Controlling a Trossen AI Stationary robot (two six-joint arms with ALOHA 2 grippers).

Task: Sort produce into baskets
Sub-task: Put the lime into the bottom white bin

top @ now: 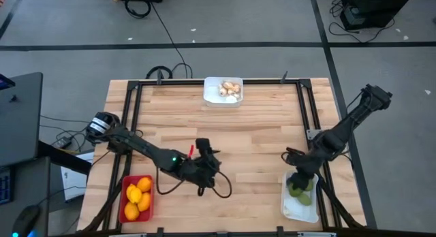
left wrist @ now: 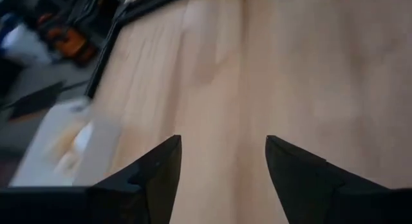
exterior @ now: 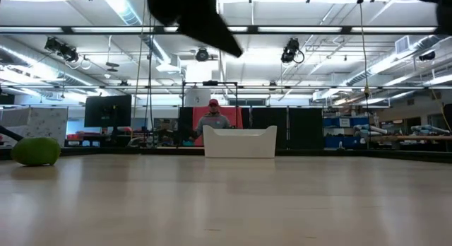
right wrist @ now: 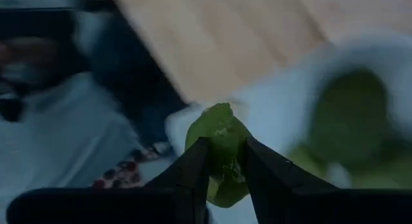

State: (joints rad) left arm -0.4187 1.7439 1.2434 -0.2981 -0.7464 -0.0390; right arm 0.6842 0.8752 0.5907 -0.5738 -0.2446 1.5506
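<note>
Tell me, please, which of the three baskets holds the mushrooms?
The white basket at the table's far edge; the red basket holds oranges, the other white basket green fruit.

Table (top: 259, 138), frame centre: pale wood planks, matt, smooth, edged in black metal rails (top: 133, 121). Baskets appear smooth plastic: red basket (top: 125, 204) lower left. Green fruit (right wrist: 220, 147) looks dull, slightly pitted.

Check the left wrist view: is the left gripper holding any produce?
No, the left gripper is open, with only bare wooden table between its fingers.
</note>
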